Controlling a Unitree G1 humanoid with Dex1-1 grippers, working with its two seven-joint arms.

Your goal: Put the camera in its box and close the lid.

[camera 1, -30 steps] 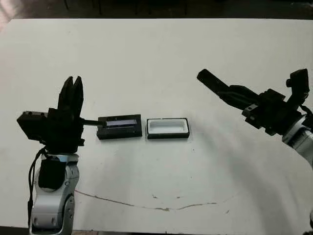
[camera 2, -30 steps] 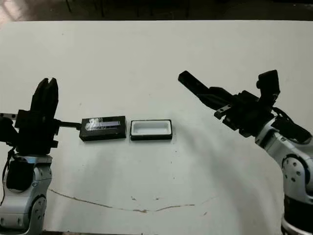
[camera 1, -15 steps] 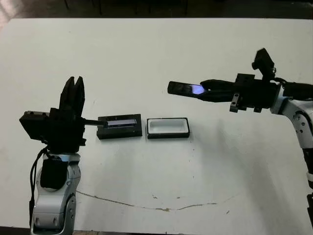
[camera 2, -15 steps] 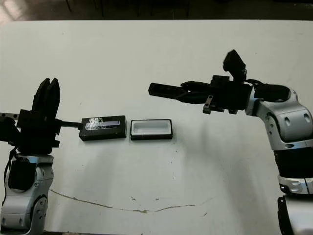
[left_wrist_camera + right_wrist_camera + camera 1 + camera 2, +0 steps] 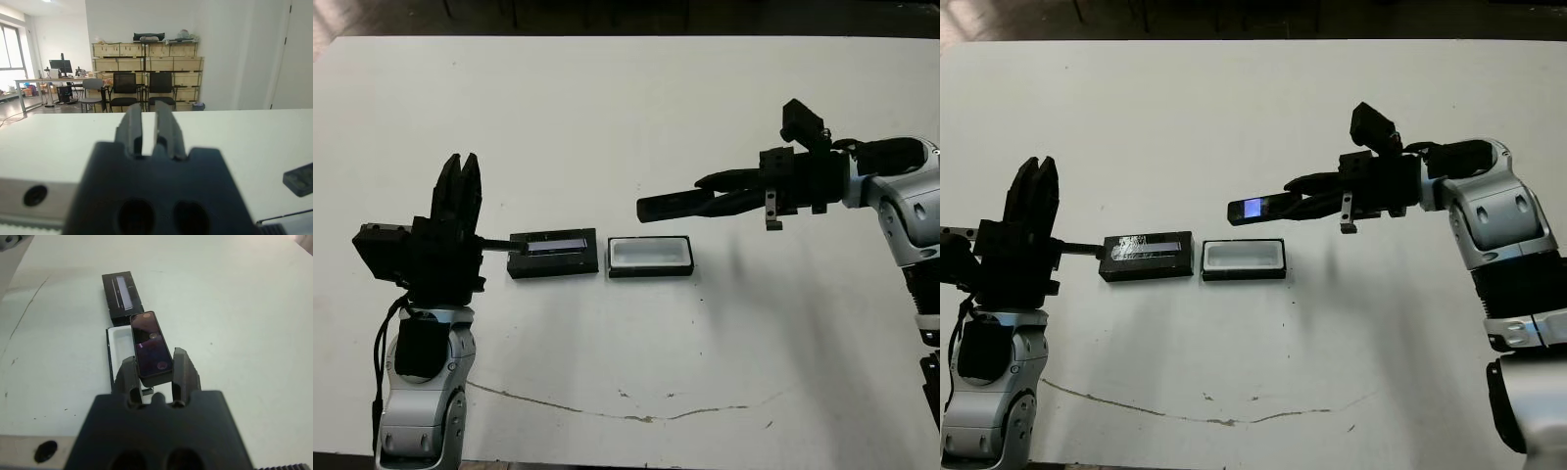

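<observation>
The right gripper (image 5: 155, 377) is squeezed tight on one end of the camera (image 5: 1268, 207), and the rest of the black bar sticks out past its fingers. A second ago this arm was far off at 3 o'clock on the table (image 5: 607, 108), with the camera up higher. Now it has swung in and come down, so the camera hangs in the air just above the box (image 5: 1244, 259), a bit toward 12 o'clock from it. It is not touching the box yet.

The box sits open with its white inside showing (nothing is in it). The lid (image 5: 1147, 257) lies flat just beside the box at its 9 o'clock side. Neither has moved.

The left gripper (image 5: 149, 128) stays at 9 o'clock, pointing up, fingers nearly together with only a thin gap, holding nothing.

So the carrying part looks almost done. I think the next job is lowering the camera into the box, lined up with its long side.
</observation>
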